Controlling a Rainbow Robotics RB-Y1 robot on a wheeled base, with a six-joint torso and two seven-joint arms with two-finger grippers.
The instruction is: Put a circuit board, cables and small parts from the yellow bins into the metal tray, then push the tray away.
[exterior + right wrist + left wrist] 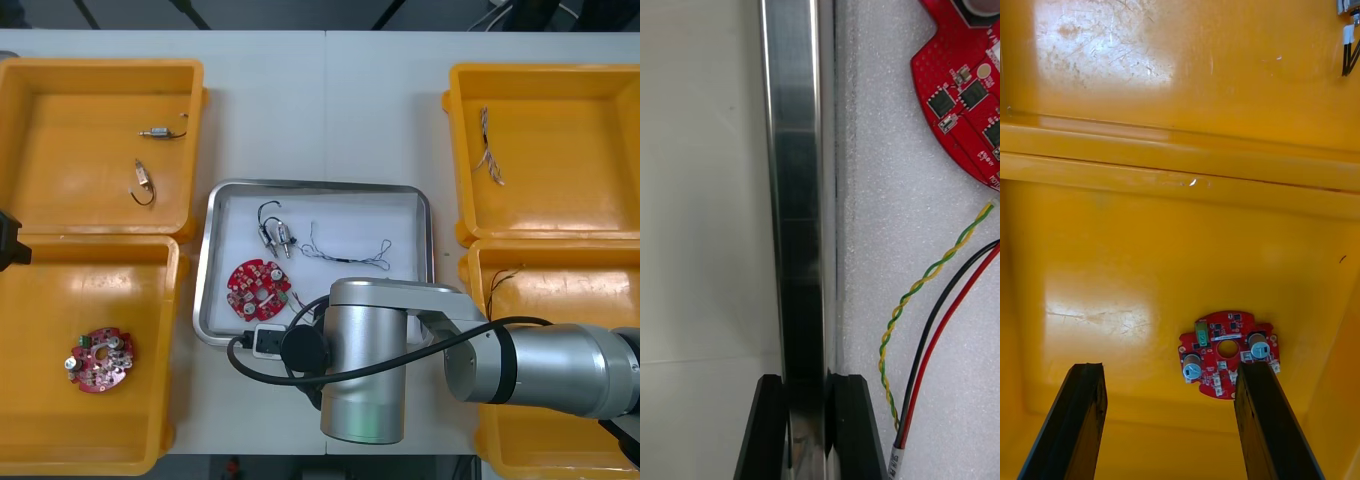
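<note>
**Desk:** Where does the job stand on the worktop?

**Floor:** Loading looks done. The metal tray sits between the yellow bins and holds a round red circuit board. There is also a twisted blue and white cable, and two small metal parts on a black cable. Only the push seems left to do.

**Desk:** And the right arm?

**Floor:** It reaches over the tray's near edge. In the right wrist view its jaws are narrow, one finger outside the shiny rim and the other on the white lining. They look clamped on that rim, with the board and a red and black cable just inside.

**Desk:** The left side?

**Floor:** It is waiting. The left jaws hang wide apart over the near left bin, holding nothing, above a spare board.

**Desk:** What does the next move call for?

**Floor:** Probably a straight, level shove toward the far edge. The rim should stay pinched so the tray slides rather than tips, and it must run clear of the bins on either side.
</note>
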